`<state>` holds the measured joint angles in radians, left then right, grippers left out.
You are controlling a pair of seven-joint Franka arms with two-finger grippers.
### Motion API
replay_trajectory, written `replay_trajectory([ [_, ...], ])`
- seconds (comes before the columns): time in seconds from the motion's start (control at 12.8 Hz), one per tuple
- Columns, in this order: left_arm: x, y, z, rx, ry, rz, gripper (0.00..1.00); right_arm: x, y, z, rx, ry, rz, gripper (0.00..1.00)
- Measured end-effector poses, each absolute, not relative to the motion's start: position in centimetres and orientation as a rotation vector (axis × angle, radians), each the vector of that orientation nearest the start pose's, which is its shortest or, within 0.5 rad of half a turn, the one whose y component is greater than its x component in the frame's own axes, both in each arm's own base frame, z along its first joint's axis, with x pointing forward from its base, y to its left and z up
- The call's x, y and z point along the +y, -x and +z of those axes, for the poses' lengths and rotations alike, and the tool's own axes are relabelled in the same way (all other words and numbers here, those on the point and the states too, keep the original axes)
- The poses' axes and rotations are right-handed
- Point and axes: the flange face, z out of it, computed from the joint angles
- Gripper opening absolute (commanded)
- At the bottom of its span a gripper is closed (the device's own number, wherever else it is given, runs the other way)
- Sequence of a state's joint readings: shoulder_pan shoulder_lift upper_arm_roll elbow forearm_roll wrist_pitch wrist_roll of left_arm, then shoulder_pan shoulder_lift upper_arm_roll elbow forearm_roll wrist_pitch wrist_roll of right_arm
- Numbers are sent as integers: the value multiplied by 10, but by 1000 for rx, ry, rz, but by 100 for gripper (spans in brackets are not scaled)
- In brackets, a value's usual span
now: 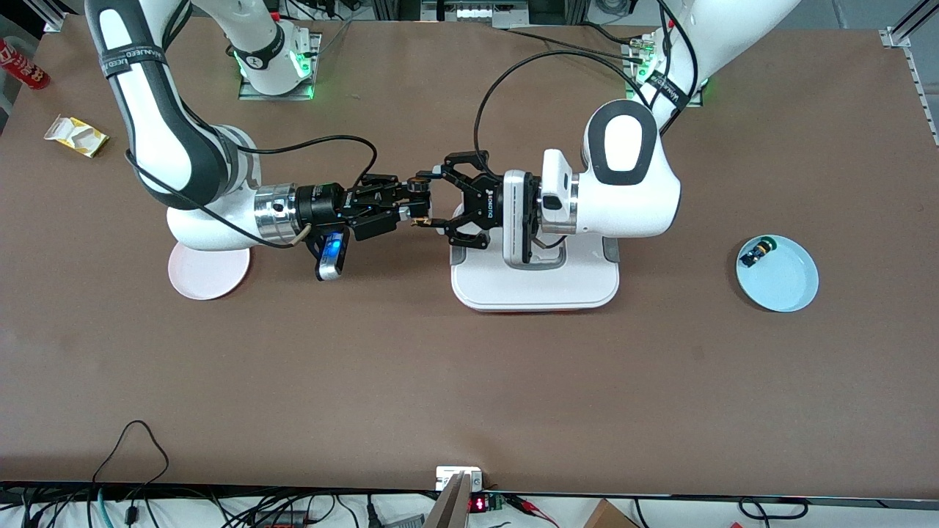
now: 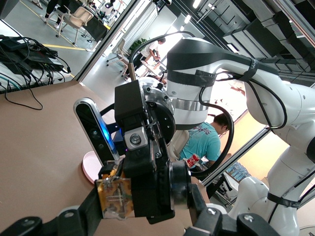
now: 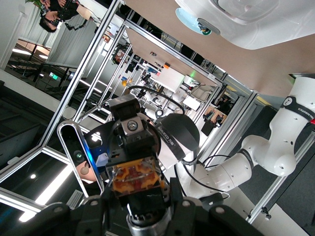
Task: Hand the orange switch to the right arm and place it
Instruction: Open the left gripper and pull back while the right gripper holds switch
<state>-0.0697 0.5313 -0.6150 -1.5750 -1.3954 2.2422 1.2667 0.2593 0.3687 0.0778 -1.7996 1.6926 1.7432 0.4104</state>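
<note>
A red can (image 1: 23, 64) lies at the table's corner by the left arm's end, with a torn yellow packet (image 1: 75, 136) a little nearer the front camera. A pink plate (image 1: 208, 270) sits on the table (image 1: 469, 381) under the left arm. The right gripper (image 1: 400, 207) points level toward the left arm's end, its fingers closing on the orange switch (image 1: 419, 218). The switch hangs in the air between the two grippers, above the table just beside the white tray (image 1: 535, 290). It is tiny in the front view, and only its tan-gold end shows; its long axis seems to run level across the line of the two grippers, though I cannot tell for sure. The left gripper (image 1: 440, 209) meets it head-on over the tray's edge, jaws clamped on the switch. The right arm's white wrist covers part of the tray. Toward the right arm's end, a pale blue plate (image 1: 785, 282) holds a small black switch with a green-yellow cap (image 1: 755, 254).
</note>
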Motion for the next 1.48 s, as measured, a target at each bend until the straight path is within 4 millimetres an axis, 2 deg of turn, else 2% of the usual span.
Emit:
replay_trajectory([
  [0.16, -412, -581, 429, -781, -1572, 552, 18, 294, -584, 403, 701, 1452, 897, 29],
  [0.23, -412, -581, 429, -781, -1572, 552, 23, 294, -584, 403, 700, 1452, 896, 29],
  [0.31, -412, -581, 429, -781, -1572, 552, 59, 294, -584, 403, 700, 1452, 896, 29],
  [0.39, -412, -581, 429, -782, -1571, 552, 100, 294, -584, 403, 700, 1452, 896, 26],
  [1.01, -408, -584, 432, -812, -1547, 576, 100, 288, -587, 402, 707, 1452, 888, 25],
  [1.17, -398, -587, 436, -815, -1511, 542, 100, 271, -590, 399, 697, 1501, 887, 25],
  [1.48, -344, -605, 446, -872, -1521, 400, 100, 213, -595, 390, 671, 1631, 905, 25],
])
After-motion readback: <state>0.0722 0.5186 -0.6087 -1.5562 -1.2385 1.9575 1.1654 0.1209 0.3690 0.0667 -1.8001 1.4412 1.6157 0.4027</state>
